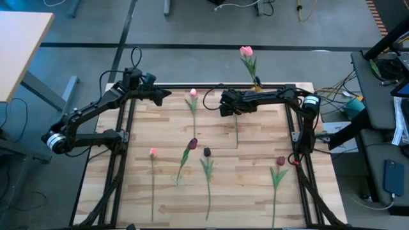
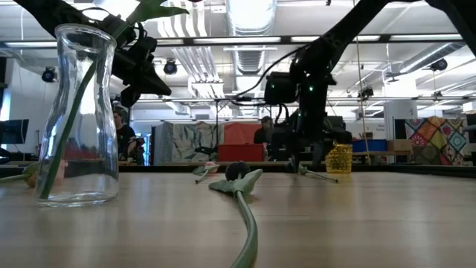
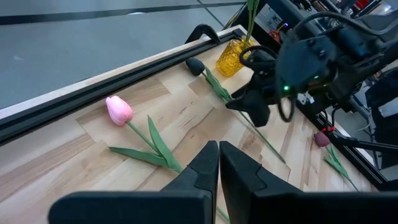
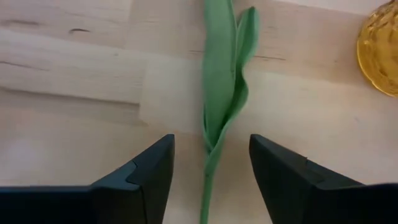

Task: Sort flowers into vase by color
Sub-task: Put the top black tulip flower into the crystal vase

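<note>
High view showed the sorting barely begun: one pink tulip (image 1: 246, 51) stood in the yellow vase (image 1: 257, 82) at the table's 12 o'clock edge, and one maroon tulip (image 1: 193, 144) leaned, as far as I could tell, out of the clear glass vase (image 2: 78, 112) near the centre. Five flowers lay flat on the wooden table (image 1: 255, 191): a second pink tulip (image 1: 193, 94) toward 11 o'clock, a third pink tulip (image 1: 153, 152) toward 8 o'clock, a dark-headed tulip (image 1: 207, 152) just at 3 o'clock of the leaning one, another maroon tulip (image 1: 280, 161) toward 4 o'clock, and a tulip stem (image 1: 236, 128) running under the right arm. The right gripper (image 1: 223, 103) hung over that stem at about 1 o'clock, fingers about half open and straddling its leaf (image 4: 221, 81), nothing grasped yet. The left gripper (image 1: 166, 96) waited at 11 o'clock, clenched and empty. By my reckoning, most of the work remained.
</note>
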Robot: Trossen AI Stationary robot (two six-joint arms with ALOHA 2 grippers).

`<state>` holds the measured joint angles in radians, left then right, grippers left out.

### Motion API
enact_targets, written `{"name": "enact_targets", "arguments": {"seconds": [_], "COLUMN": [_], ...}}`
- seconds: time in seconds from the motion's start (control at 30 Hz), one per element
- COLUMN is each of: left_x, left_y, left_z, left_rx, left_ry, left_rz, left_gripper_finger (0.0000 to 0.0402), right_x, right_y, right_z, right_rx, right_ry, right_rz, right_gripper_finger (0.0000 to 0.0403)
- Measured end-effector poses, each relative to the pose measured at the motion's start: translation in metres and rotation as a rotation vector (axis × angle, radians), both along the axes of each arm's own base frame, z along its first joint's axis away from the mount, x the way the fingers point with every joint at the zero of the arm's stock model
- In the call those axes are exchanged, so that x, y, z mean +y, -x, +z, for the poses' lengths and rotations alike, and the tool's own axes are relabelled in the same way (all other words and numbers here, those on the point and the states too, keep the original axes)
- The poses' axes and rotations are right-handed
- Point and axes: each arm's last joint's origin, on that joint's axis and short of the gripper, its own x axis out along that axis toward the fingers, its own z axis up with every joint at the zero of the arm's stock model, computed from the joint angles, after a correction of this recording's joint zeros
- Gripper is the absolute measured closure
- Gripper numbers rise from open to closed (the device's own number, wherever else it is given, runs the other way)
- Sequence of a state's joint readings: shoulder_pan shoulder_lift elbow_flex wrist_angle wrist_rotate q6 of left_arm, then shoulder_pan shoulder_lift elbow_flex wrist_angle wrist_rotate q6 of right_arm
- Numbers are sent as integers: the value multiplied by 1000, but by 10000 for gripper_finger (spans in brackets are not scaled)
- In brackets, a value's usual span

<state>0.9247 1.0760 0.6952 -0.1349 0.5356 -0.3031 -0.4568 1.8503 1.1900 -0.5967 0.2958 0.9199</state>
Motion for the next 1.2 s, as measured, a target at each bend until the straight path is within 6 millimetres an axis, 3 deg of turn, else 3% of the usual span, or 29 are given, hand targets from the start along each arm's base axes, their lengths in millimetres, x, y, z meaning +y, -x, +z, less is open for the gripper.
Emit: {"name": "enact_targets", "arguments": {"seconds": [0.2,0.4,0.47,0.57,0.7,0.83,1.0,1.2], "left_x": [0,0,0,0,0,-1,-6,-18], "left_y": [0,0,0,0,0,1,3,11], "left_z": [0,0,0,0,0,-1,-4,-18], "left_rx": [0,3,2,2,9,10,-35,-64], "left_ry": [0,-1,-3,-7,-27,-37,-64,-62], "left_rz": [0,-1,-1,-2,-9,-11,-47,-86], "left_gripper_finger": [402,402,402,402,402,402,402,402], "right_x": [-2,-1,1,6,22,58,126,210], "right_y": [-2,-5,-4,-4,-8,-11,-15,-20], "right_z": [-9,0,11,34,77,125,175,200], "right_rx": [16,-6,-19,-65,-209,-405,-618,-788], "right_ry": [-2,22,46,94,218,387,646,843], "right_rz": [18,108,154,217,333,443,615,705], "right_gripper_finger": [249,357,382,386,390,390,391,391]}}
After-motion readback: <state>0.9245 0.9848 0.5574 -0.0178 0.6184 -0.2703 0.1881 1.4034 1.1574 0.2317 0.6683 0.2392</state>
